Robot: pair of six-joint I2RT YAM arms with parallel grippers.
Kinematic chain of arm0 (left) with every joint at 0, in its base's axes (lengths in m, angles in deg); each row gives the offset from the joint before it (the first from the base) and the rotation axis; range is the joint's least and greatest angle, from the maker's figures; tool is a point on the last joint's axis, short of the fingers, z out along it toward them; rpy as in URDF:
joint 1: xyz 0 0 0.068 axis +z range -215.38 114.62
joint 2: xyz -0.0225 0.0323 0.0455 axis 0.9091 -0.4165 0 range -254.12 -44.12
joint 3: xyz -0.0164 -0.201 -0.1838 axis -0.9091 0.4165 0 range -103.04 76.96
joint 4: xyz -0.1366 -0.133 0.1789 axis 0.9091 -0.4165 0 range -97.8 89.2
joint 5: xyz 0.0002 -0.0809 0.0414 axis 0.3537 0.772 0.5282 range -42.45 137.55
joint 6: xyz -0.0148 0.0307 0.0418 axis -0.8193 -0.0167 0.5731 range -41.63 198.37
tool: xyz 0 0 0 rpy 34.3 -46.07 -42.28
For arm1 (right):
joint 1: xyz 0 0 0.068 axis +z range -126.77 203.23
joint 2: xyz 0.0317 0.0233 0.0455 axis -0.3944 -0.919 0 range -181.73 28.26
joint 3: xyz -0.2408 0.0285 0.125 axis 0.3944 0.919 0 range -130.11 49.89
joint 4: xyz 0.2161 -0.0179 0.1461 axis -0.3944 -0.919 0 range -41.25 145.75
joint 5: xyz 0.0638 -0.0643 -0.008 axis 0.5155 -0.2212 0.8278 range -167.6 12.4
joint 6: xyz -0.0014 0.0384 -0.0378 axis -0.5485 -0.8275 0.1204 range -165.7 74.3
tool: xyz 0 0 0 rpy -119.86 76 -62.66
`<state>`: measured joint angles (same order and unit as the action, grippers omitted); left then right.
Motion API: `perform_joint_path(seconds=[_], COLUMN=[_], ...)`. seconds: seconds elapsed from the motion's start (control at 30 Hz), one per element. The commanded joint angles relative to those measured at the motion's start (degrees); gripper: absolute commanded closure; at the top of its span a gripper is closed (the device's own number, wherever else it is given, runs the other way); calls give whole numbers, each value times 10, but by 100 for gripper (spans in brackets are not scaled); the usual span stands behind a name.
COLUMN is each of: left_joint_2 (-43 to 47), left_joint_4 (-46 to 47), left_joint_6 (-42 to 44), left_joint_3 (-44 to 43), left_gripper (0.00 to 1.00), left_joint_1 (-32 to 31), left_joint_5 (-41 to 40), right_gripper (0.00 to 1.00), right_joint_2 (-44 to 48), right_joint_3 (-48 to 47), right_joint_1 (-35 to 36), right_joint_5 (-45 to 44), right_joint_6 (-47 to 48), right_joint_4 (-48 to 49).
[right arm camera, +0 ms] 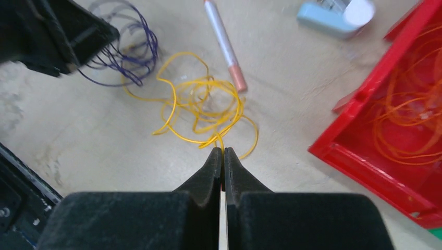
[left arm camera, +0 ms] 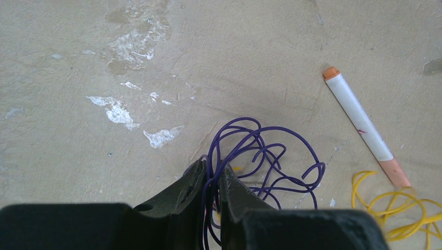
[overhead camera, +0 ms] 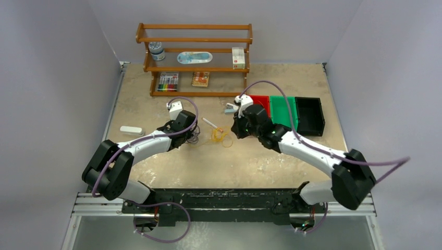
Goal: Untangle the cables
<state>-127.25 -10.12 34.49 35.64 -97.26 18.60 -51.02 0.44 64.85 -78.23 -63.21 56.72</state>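
Observation:
The purple cable point(left arm camera: 260, 151) lies in loose loops on the table, and my left gripper point(left arm camera: 212, 172) is part open around several of its strands. The yellow cable point(right arm camera: 203, 104) lies as a loose coil to its right, with a strand running into the purple cable point(right arm camera: 130, 57). My right gripper point(right arm camera: 223, 152) is shut on a strand at the yellow coil's near edge. The orange cable point(right arm camera: 412, 120) lies coiled inside the red bin point(right arm camera: 375, 151). In the top view the purple cable point(overhead camera: 193, 137) and the yellow cable point(overhead camera: 220, 136) sit between my left gripper point(overhead camera: 188, 136) and my right gripper point(overhead camera: 234, 133).
A white pen point(left arm camera: 359, 125) with an orange tip lies just behind the yellow coil. A light blue object point(right arm camera: 333, 15) lies near the red bin point(overhead camera: 260, 100). A green bin point(overhead camera: 282, 110) and a black bin point(overhead camera: 309, 115) stand beside it. A wooden shelf point(overhead camera: 194, 57) stands at the back. A white block point(overhead camera: 132, 130) lies at the left.

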Motion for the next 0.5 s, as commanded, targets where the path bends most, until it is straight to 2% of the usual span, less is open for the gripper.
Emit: perform_joint_path(seconds=[0.0, 0.2, 0.47], left_joint_2=[-5, -12, -19], left_joint_4=[24, 26, 33], left_joint_6=[6, 6, 4], left_joint_3=[7, 6, 17], left_gripper=[87, 87, 88], left_joint_1=[4, 4, 4], left_joint_5=[-12, -13, -18], right_gripper=[100, 100, 100], right_joint_2=[81, 166, 221], right_joint_3=[-31, -98, -183], right_joint_1=[1, 1, 1], right_joint_5=[-61, -112, -138], right_joint_6=[19, 68, 130], right_joint_4=[-12, -31, -20])
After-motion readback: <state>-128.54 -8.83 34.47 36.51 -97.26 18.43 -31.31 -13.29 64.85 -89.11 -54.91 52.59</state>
